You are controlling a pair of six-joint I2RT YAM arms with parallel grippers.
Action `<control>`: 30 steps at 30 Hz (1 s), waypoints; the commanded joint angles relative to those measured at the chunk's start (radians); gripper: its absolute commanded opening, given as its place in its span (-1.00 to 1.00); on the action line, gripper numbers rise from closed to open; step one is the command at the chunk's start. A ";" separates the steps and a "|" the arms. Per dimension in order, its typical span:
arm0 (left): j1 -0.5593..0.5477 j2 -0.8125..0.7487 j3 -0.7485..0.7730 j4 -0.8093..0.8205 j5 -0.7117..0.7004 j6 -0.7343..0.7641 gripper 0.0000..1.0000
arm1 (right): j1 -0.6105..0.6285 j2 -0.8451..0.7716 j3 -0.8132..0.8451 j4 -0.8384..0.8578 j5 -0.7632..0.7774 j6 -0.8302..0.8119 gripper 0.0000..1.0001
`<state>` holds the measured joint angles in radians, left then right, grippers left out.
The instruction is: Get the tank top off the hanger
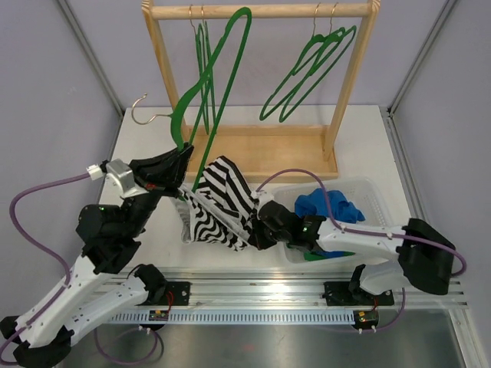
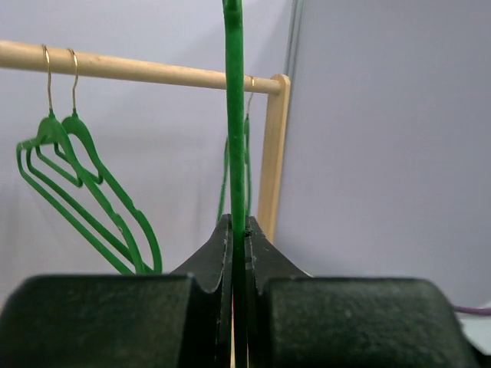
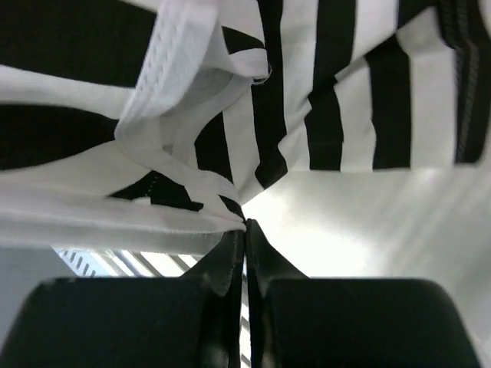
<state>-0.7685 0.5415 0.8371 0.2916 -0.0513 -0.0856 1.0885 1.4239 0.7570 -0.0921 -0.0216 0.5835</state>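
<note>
My left hand (image 2: 236, 234) clamps the hanger (image 2: 234, 115), my right hand (image 3: 245, 230) pinches the tank top (image 1: 222, 207), which sags just in front of the rack (image 1: 261, 11), apparently partly on the hanger, so pulling it free is left.

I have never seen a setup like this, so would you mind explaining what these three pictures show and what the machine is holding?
Two robot arms are bolted at the near edge of a white table. The wide picture looks down from above and behind them. The other two pictures come from a camera on each wrist.

The left gripper is shut on a green plastic hanger. The right gripper pinches the black-and-white striped tank top, which appears to sit on that hanger's lower end.

Behind them stands a wooden rack with spare green hangers. On the right, a clear plastic bin holds blue cloth.
</note>
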 commanded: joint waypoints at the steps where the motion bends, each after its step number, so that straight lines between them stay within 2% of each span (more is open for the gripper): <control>1: 0.000 0.047 0.085 0.348 0.010 0.215 -1.00 | -0.004 -0.178 -0.038 -0.168 0.205 0.053 -1.00; 4: 0.000 0.104 0.076 0.452 -0.042 0.230 -1.00 | -0.004 -0.305 -0.030 -0.248 0.261 0.043 -1.00; 6: 0.000 0.121 0.130 0.356 -0.067 0.193 -1.00 | -0.004 -0.344 -0.030 -0.219 0.217 0.027 -1.00; 8: 0.000 0.130 0.129 0.337 -0.079 0.155 -1.00 | -0.004 -0.349 -0.027 -0.172 0.168 0.012 -1.00; 10: 0.000 0.129 0.064 0.435 -0.081 0.155 -1.00 | -0.004 -0.330 -0.044 -0.088 0.031 0.003 -1.00; 11: 0.000 0.129 0.042 0.464 -0.050 0.158 -1.00 | -0.004 -0.321 -0.053 0.013 -0.083 0.004 -1.00; 14: 0.000 0.117 -0.009 0.494 0.045 0.155 -1.00 | -0.001 -0.267 -0.038 0.173 -0.225 0.018 -1.00; 16: 0.000 0.092 -0.038 0.503 0.099 0.159 -1.00 | 0.011 -0.241 0.011 0.204 -0.302 0.009 -1.00; 19: 0.000 0.049 -0.113 0.601 0.056 0.188 -1.00 | 0.043 -0.204 0.105 0.132 -0.253 -0.054 -1.00; 20: 0.000 0.040 -0.153 0.633 -0.014 0.201 -1.00 | 0.051 -0.179 0.131 0.027 -0.182 -0.072 -1.00; 23: 0.000 0.021 -0.205 0.821 -0.112 0.277 -1.00 | 0.063 -0.013 0.208 -0.093 -0.107 -0.105 -1.00; 25: 0.000 0.021 -0.222 0.938 -0.163 0.346 -1.00 | 0.065 0.126 0.212 -0.094 -0.045 -0.082 -1.00; 27: 0.000 0.031 -0.201 0.984 -0.252 0.382 -1.00 | 0.070 0.235 0.205 -0.077 -0.005 -0.059 -1.00; 30: 0.000 0.032 -0.170 1.017 -0.280 0.399 -1.00 | 0.071 0.329 0.211 -0.076 0.067 -0.010 -1.00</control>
<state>-0.7685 0.5838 0.6083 1.0634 -0.2173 0.2348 1.1500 1.6741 0.9745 -0.1017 -0.0715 0.5407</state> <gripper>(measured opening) 0.031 0.011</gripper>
